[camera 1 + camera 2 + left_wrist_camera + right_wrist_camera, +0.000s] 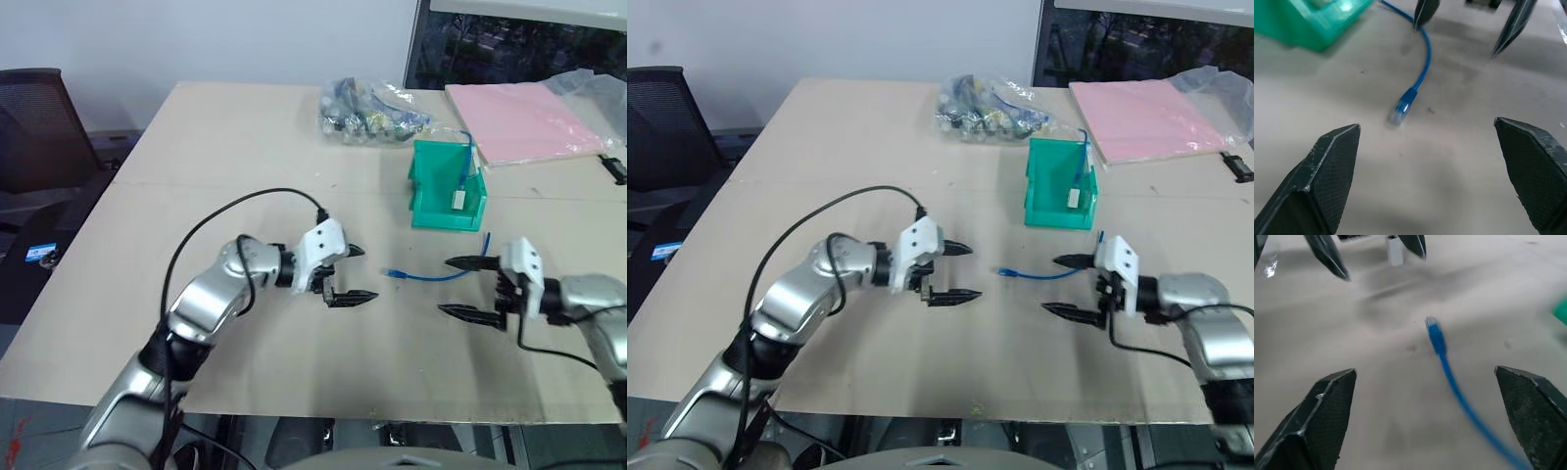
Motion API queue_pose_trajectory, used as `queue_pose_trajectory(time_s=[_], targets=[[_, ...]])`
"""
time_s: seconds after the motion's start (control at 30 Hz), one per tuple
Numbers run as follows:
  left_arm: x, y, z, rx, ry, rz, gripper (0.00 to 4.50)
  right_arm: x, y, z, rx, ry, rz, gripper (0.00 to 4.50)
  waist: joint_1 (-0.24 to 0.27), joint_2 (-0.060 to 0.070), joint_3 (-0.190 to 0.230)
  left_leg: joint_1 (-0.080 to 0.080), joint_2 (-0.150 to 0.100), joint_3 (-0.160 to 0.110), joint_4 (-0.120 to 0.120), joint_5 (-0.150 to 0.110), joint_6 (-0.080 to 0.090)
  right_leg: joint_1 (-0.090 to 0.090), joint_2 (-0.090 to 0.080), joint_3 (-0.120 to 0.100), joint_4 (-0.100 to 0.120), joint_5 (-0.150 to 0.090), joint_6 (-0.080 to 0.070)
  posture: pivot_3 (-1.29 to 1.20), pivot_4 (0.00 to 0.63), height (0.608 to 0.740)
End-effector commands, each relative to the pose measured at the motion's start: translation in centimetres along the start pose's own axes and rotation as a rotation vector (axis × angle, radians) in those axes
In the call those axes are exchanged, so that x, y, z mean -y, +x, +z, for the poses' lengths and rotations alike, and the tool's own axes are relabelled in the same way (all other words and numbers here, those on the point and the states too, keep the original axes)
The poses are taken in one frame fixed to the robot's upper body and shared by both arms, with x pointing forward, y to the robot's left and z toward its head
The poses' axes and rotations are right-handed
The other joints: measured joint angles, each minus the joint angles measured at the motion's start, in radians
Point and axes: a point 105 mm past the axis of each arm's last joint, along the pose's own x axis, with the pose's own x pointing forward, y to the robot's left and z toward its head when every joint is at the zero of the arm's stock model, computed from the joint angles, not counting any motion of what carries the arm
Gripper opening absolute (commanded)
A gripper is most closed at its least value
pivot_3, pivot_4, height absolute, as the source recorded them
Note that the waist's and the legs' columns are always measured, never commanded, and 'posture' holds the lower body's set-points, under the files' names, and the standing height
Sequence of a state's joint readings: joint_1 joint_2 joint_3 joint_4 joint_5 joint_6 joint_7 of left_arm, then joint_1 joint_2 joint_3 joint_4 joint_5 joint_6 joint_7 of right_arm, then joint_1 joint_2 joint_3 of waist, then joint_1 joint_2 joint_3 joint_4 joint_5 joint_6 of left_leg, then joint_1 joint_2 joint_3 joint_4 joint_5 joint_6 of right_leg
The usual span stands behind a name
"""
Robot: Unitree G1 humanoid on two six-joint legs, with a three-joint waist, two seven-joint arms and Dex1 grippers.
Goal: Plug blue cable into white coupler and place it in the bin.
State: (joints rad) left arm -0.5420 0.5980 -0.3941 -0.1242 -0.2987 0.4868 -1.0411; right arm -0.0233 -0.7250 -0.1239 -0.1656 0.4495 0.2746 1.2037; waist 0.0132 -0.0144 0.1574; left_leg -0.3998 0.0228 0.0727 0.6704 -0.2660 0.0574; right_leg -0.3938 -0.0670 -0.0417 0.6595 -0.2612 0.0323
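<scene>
The blue cable lies loose on the table between my two grippers, its clear plug towards the left one. My left gripper is open just left of that plug, with nothing in it. Open and holding nothing as well, my right gripper stands at the cable's right part without touching it. Behind them stands the teal bin, holding another blue cable with a white coupler. In the right wrist view a small white block, perhaps a coupler, stands by the left gripper's fingers.
A clear bag of parts lies at the back of the table behind the bin. Beside it at the back right lies a pink folder under clear plastic. A dark office chair stands off the table's left side.
</scene>
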Motion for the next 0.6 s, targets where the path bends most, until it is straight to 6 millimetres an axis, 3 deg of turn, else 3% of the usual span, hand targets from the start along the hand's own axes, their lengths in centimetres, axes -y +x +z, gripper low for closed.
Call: queue_pose_trajectory(time_s=[0.03, 0.27, 0.6], targets=[[-0.5, 0.5, -0.1, -0.032, 0.056, -0.07, 4.5, -0.5, -0.8, 1.0, 0.041, -0.016, -0.069, 4.49, -0.005, 0.0, 0.0, 0.0, 0.0, 0.0, 0.0, 0.0, 0.001, 0.0, 0.002, 0.001, 0.0, 0.0, 0.0, 0.0, 0.15, 0.74], [-2.9, 2.4, -0.9, -0.098, 0.129, -0.119, 4.5, -2.5, -1.7, 0.8, 0.103, 0.061, -0.184, 4.49, 0.006, -0.001, 0.0, 0.0, 0.0, 0.0, 0.001, -0.001, 0.002, 0.0, 0.005, 0.002, 0.001, 0.0, 0.0, 0.0, 0.15, 0.74], [-2.4, 4.2, -0.9, -0.067, 0.169, -0.193, 4.5, -4.5, -2.6, 1.3, 0.219, 0.087, -0.259, 4.49, 0.001, -0.001, 0.0, -0.001, 0.0, 0.0, 0.002, -0.003, 0.005, -0.001, 0.004, 0.002, 0.001, -0.001, 0.002, 0.0, 0.15, 0.74]])
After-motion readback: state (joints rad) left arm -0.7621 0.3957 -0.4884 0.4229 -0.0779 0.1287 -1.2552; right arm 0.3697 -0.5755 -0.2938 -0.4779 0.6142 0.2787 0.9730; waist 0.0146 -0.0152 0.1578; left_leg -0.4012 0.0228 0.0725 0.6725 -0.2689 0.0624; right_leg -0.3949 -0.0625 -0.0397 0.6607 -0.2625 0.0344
